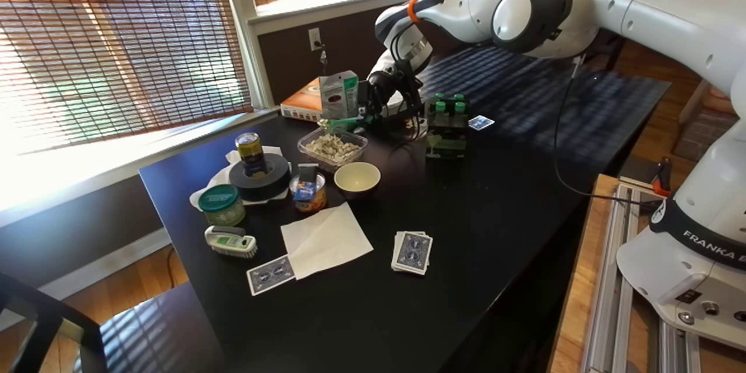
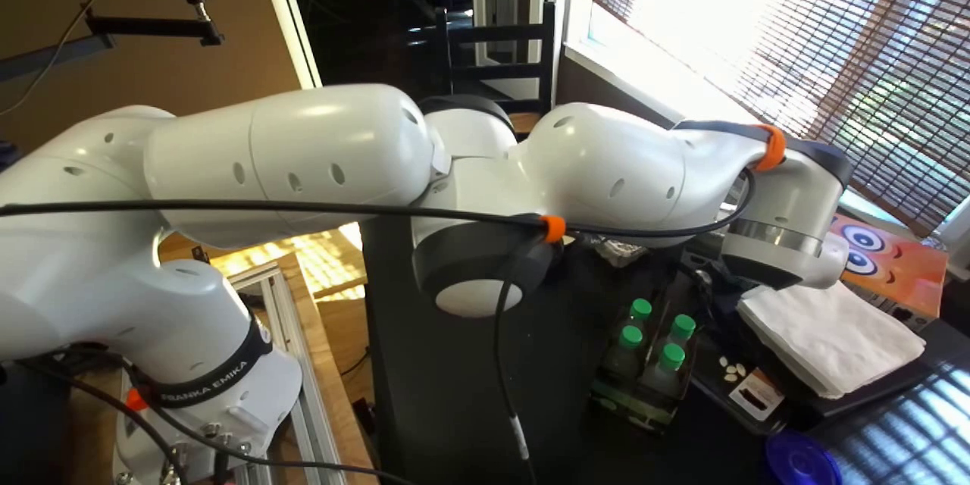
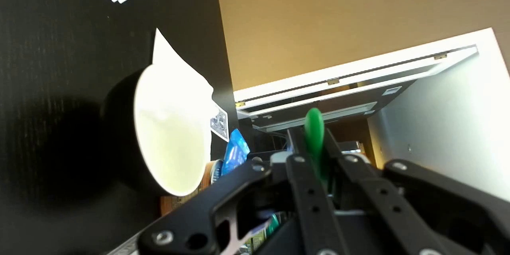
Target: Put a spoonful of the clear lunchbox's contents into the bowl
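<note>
The white arm (image 2: 485, 186) has orange bands (image 2: 771, 148), black cables (image 2: 341, 208), a dark FRANKA EMIKA collar (image 2: 220, 375) and black pincer (image 3: 313, 133) with silver screws (image 3: 164, 238).

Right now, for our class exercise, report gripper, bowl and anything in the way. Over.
Gripper shut on green spoon. Clear lunchbox holds pale bits. Bowl upright, no food visible inside. Orange-labelled can near bowl, possible snag.

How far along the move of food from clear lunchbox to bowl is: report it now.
Done: the gripper grips a green utensil. In hand: scooping, it seems; in an exterior view the tip is by the clear lunchbox, with what look like pale bits on it, amount unclear. Left: emptying them into the bowl, where no food shows.
</note>
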